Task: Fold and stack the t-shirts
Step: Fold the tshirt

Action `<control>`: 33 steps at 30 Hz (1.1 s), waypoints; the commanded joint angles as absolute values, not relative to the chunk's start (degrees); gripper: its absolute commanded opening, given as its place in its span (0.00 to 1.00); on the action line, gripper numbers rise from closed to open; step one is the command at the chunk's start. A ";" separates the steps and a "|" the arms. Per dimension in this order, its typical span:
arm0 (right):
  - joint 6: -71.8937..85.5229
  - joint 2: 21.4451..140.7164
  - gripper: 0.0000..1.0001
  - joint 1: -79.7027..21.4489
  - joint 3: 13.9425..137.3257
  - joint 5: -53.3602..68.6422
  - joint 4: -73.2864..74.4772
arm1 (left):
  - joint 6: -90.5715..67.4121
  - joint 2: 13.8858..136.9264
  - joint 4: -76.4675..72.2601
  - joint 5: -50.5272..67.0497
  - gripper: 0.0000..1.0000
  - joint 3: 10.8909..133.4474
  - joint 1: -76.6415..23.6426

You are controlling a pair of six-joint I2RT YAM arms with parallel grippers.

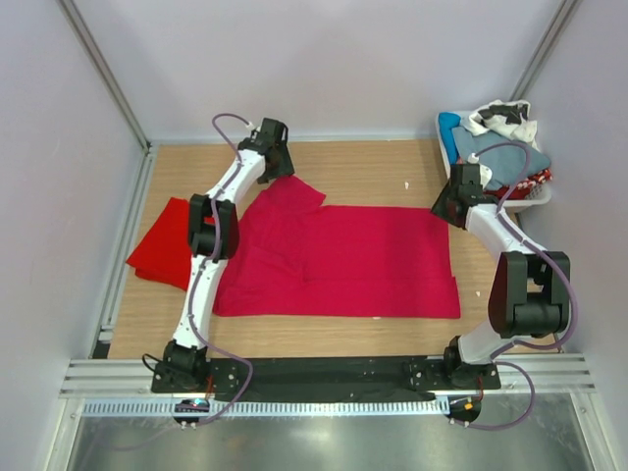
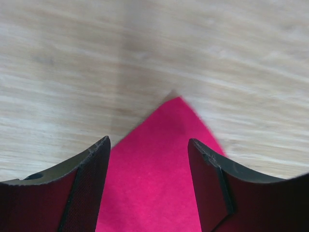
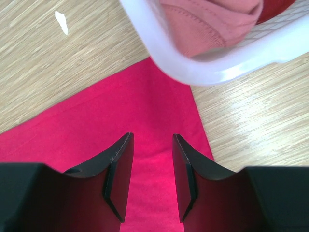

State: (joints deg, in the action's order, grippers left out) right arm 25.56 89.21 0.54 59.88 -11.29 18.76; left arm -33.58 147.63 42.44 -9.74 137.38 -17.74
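We hold nothing: left gripper (image 2: 148, 142) and right gripper (image 3: 152, 137) stand open over the soft crimson cloth t-shirt (image 1: 343, 260) below; shallow pinches may slip

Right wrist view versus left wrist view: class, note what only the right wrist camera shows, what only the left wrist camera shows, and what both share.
Only the right wrist view: the white basket holding pink cloth, and a white fleck on the table. Only the left wrist view: a pointed corner of the shirt. Both: the crimson t-shirt, the wooden table, and an open gripper over the cloth, the right gripper and the left gripper.
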 commanded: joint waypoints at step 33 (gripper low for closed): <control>25.49 107.48 0.53 3.78 73.12 -18.28 16.44 | -29.09 141.68 40.69 -11.34 0.00 131.66 -19.60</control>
